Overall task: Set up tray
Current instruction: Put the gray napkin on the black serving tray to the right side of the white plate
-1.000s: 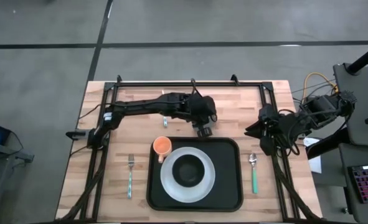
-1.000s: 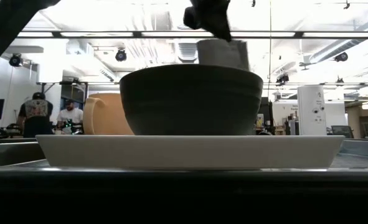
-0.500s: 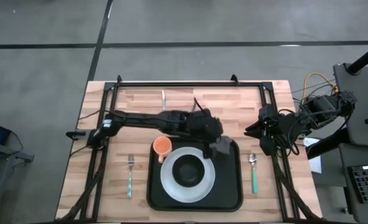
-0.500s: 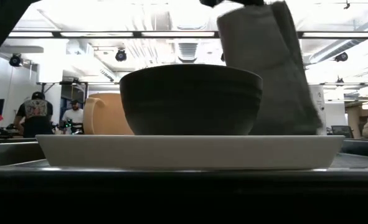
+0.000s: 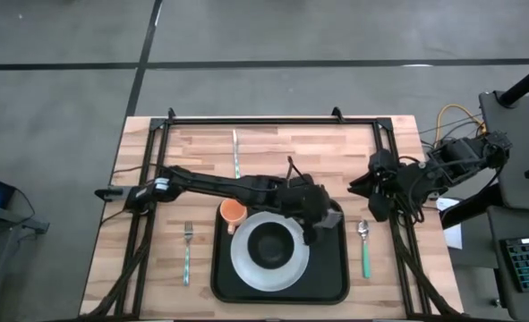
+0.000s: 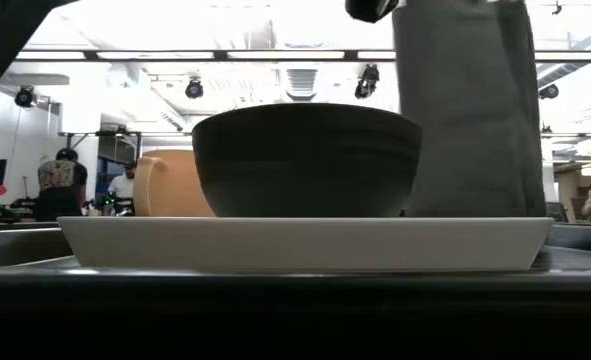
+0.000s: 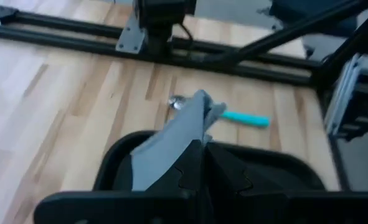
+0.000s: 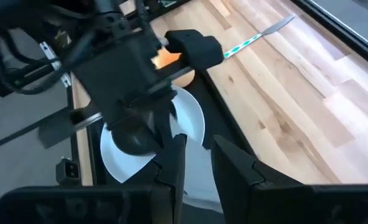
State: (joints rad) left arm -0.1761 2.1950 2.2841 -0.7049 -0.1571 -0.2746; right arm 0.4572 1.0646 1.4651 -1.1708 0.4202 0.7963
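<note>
The tray (image 5: 334, 279) is lying on the table (image 5: 201, 143) near its front edge, with a white plate (image 5: 246, 268) and a dark bowl (image 5: 269, 246) on it and an orange cup (image 5: 234, 211) at its back left corner. From above, the left arm is seen stretched across the table, its left gripper (image 5: 325, 217) hanging over the tray's back right corner, and a grey napkin (image 5: 332, 217) is being held there, clenched between its fingers. Only a small patch of the cloth is being shown from above. The low view shows what the high view does not: the napkin (image 6: 465, 110) is hanging down as a tall fold behind and to the right of the bowl (image 6: 307, 160), and the plate's rim is hiding its lower end, so contact with the tray cannot be told. In the left wrist view the napkin (image 7: 174, 140) is being gripped between the dark fingers, and a spoon with a teal handle (image 7: 243, 117) is seen on the wood beyond the tray's rim (image 7: 118, 152).

The right gripper (image 5: 364, 190) is being kept off the tray, over the table's right side; its fingers (image 8: 171, 163) are holding nothing. A fork (image 5: 187, 253) is lying left of the tray, and a knife (image 5: 236, 152) is lying toward the back of the table. People (image 6: 60, 185) are being seen in the room behind.
</note>
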